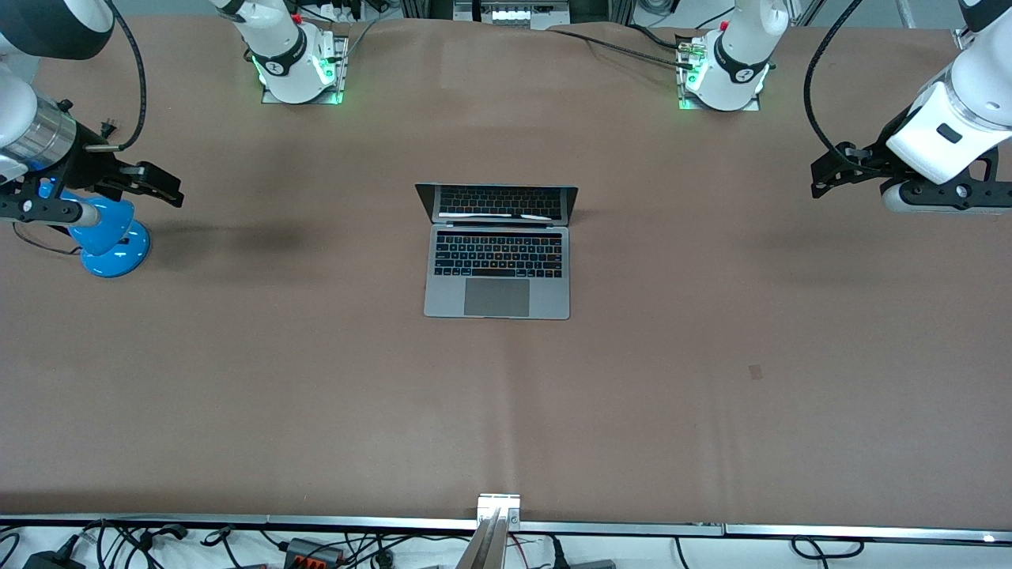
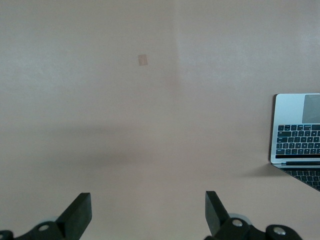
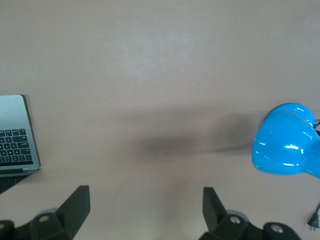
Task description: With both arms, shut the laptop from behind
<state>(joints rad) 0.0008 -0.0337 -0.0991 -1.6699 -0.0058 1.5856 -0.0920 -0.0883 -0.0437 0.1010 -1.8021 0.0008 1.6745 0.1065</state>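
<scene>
The silver-grey laptop [image 1: 496, 273] lies open in the middle of the table, its dark screen tilted up toward the robots' bases and its trackpad toward the front camera. Part of it shows in the left wrist view [image 2: 297, 135] and in the right wrist view [image 3: 16, 137]. My left gripper [image 1: 822, 175] is open and empty, up in the air over the table at the left arm's end, well apart from the laptop. My right gripper [image 1: 162, 188] is open and empty, in the air over the right arm's end, also well apart from the laptop.
A blue desk lamp [image 1: 107, 235] stands under my right gripper at the right arm's end; it also shows in the right wrist view [image 3: 285, 146]. A small tan patch [image 1: 756, 371] marks the brown cloth. A metal rail [image 1: 498, 506] runs along the table's near edge.
</scene>
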